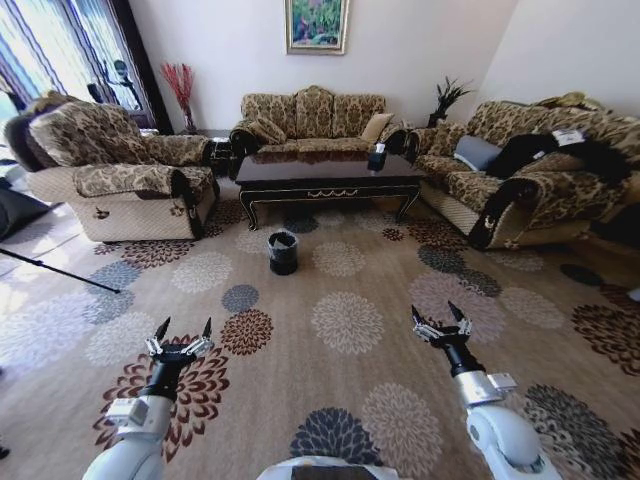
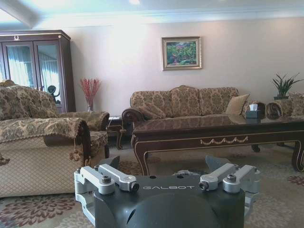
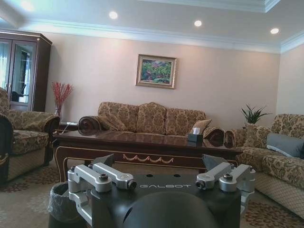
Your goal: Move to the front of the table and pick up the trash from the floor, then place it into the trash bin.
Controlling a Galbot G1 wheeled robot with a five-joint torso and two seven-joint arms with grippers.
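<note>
Small black lined trash bin (image 1: 283,251) before dark glossy table (image 1: 330,172).

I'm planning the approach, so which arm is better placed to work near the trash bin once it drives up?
Probably the left. The trash bin stands on the carpet before the table, left of centre, nearer the left gripper's line than the right gripper's. Both are open, empty and far back.
</note>
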